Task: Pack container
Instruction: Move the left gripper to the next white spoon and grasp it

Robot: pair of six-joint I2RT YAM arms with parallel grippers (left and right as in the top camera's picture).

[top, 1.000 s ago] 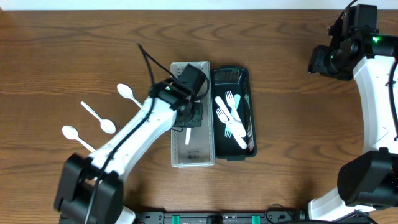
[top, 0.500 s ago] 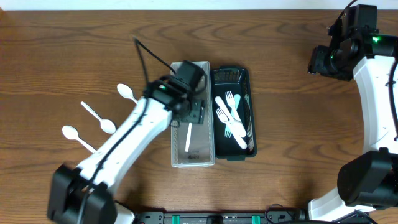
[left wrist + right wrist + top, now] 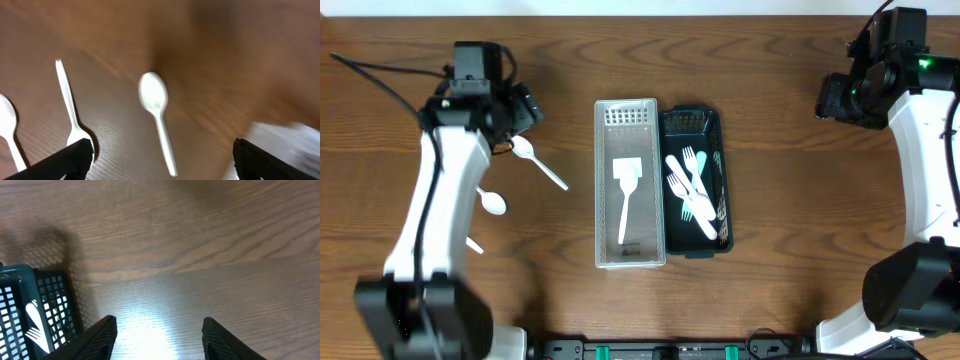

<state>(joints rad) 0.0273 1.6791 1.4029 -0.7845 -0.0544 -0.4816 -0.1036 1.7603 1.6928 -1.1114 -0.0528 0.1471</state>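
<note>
A white basket (image 3: pixel 631 112) in the middle of the table holds a white spoon (image 3: pixel 625 193). Touching its right side, a dark green basket (image 3: pixel 692 122) holds several white forks (image 3: pixel 688 190). White spoons lie on the wood at the left: one (image 3: pixel 537 161) just below my left gripper (image 3: pixel 523 112), another (image 3: pixel 493 201) lower down. In the left wrist view the gripper (image 3: pixel 162 146) is open and empty above a spoon (image 3: pixel 155 102), with a second spoon (image 3: pixel 68 102) to its left. My right gripper (image 3: pixel 160 330) hangs open and empty at the far right, beside the green basket (image 3: pixel 27 305).
A third spoon (image 3: pixel 473 243) lies partly hidden under the left arm. The white basket's corner (image 3: pixel 282 145) shows blurred at the right of the left wrist view. Bare wood lies between the baskets and the right arm (image 3: pixel 920 130).
My left gripper opened and left the spoon in the white basket. It then swung away to the upper left, over the spoons. The right arm has not moved.
</note>
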